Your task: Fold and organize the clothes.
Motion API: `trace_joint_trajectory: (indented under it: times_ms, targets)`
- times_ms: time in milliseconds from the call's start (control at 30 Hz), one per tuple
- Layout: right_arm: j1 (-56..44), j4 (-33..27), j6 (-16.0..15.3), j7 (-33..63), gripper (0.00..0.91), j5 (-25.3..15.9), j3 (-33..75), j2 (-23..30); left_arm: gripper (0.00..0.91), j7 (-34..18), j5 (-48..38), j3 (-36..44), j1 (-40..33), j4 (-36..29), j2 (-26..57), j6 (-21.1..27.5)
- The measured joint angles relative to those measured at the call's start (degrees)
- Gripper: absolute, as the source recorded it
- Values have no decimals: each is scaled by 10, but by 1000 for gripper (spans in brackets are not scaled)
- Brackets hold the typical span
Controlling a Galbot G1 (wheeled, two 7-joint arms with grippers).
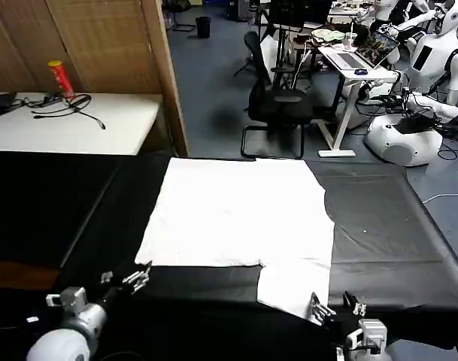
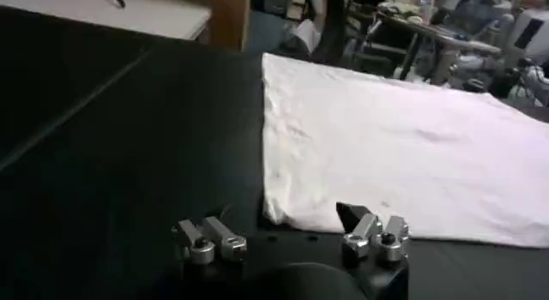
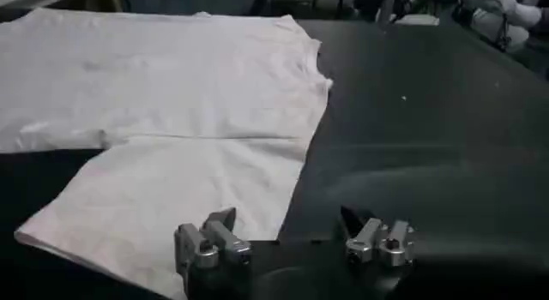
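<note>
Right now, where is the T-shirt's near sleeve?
In the head view, the plain white cotton T-shirt's sleeve lies flat on the black table, near edge, just ahead of the right tool.

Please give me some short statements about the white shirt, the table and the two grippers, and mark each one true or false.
1. The plain white cotton T-shirt lies flat on the black table. True.
2. The left gripper holds the shirt's corner. False: it is open, just short of the hem.
3. The right gripper is open beside a sleeve. True.
4. A red-and-black print is visible. False: only plain white shows.
</note>
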Motion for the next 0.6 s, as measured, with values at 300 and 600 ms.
trace_joint_trajectory:
  times_ms: [300,600]
  targets:
    - [-4,1,-1,2,10,0,-3,2,0,-1,6,3,3,3,-6,5]
    - [-31,36,-7,22,0,-8,0,11,0,-7,26,-2,19,-22,-10,26]
